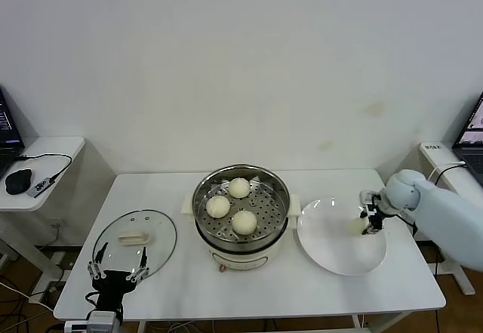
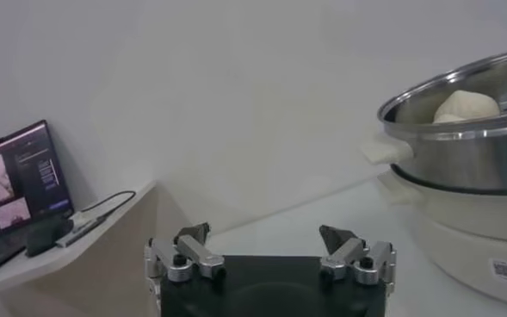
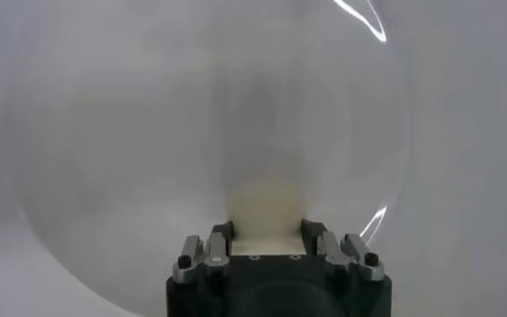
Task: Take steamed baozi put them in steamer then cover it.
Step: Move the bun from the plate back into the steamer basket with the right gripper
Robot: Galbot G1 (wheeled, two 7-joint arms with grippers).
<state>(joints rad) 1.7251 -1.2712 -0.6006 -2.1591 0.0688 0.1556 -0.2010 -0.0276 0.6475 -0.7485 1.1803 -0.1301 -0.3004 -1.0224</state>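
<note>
Cover (image 1: 135,244) left of steamer (image 1: 241,211), plate (image 1: 332,251) right

No legible text appears. The steamer (image 2: 460,172) base carries a small printed label (image 2: 500,269), too small to read. The laptop screen (image 2: 16,185) on the side desk shows interface windows whose lettering cannot be made out.

The fourth baozi (image 1: 358,226) on the white plate (image 1: 332,254) is largely hidden by the right gripper (image 1: 367,221), and in the right wrist view only a blurred cream shape (image 3: 266,207) is seen between the fingers. The steamer (image 2: 460,146) is cut off at the left wrist picture's edge. Laptops (image 1: 6,133) at far left and far right are cropped.
</note>
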